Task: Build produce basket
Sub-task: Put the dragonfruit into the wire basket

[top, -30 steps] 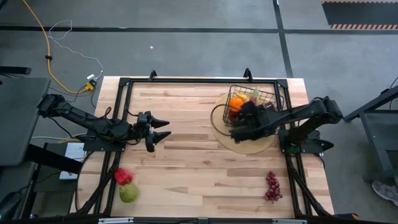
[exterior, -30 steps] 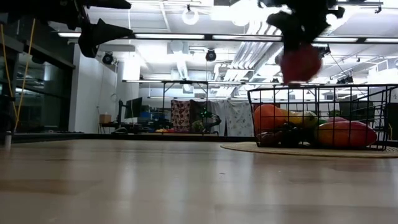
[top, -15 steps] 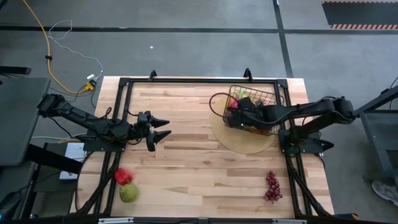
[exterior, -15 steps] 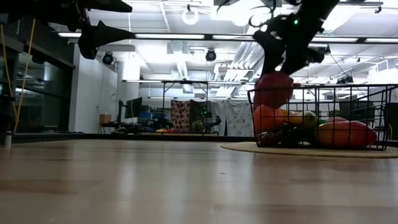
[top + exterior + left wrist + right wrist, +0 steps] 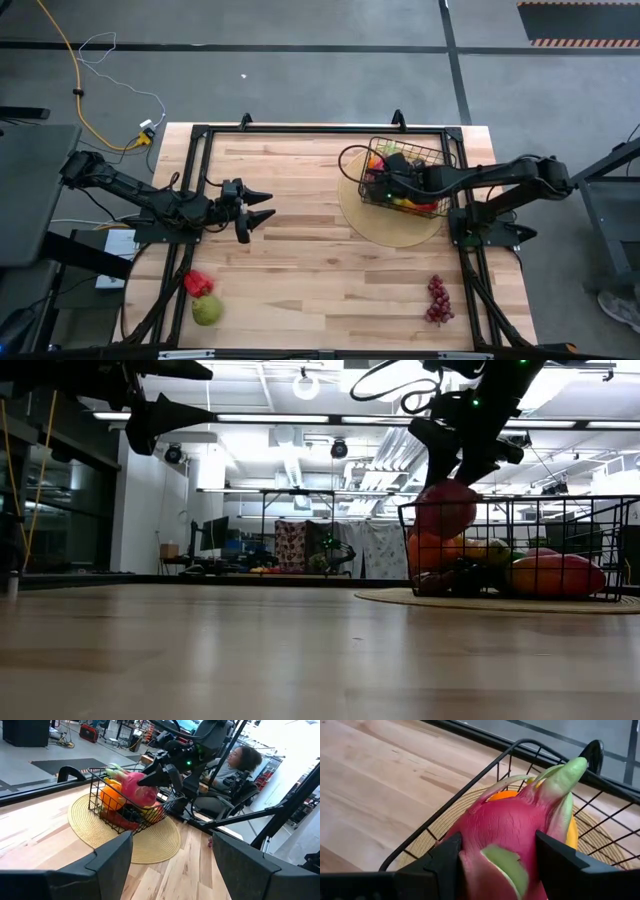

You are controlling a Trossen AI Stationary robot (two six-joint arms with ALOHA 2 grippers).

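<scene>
The black wire basket [image 5: 408,178] stands on a round tan mat [image 5: 385,228] at the table's far right and holds an orange [image 5: 109,795] and other produce. My right gripper [image 5: 497,852] is shut on a pink dragon fruit [image 5: 507,827] at the basket's left end, about level with its rim [image 5: 447,508]. My left gripper [image 5: 268,207] is open and empty, in the air over the table's left half. A red pepper [image 5: 198,283] and a green pear [image 5: 207,310] lie at the near left. Purple grapes [image 5: 437,298] lie at the near right. My right gripper pinches the dragon fruit's pink body [image 5: 470,845] between its two fingers, one on each side. The fingers slant down from the table's right side. The fruit's green-tipped end [image 5: 567,772] points away from the gripper, over the orange. I cannot tell whether the fruit touches the basket or its contents.
A black frame [image 5: 300,130] runs along the table's far edge and sides. Bare wood lies between the two arms and along the near middle. A seated person [image 5: 240,762] shows beyond the table in the left wrist view.
My right gripper has carried the dragon fruit from above the basket down and a little to the left, to the basket's left end at rim height. It has stayed shut on the fruit.
</scene>
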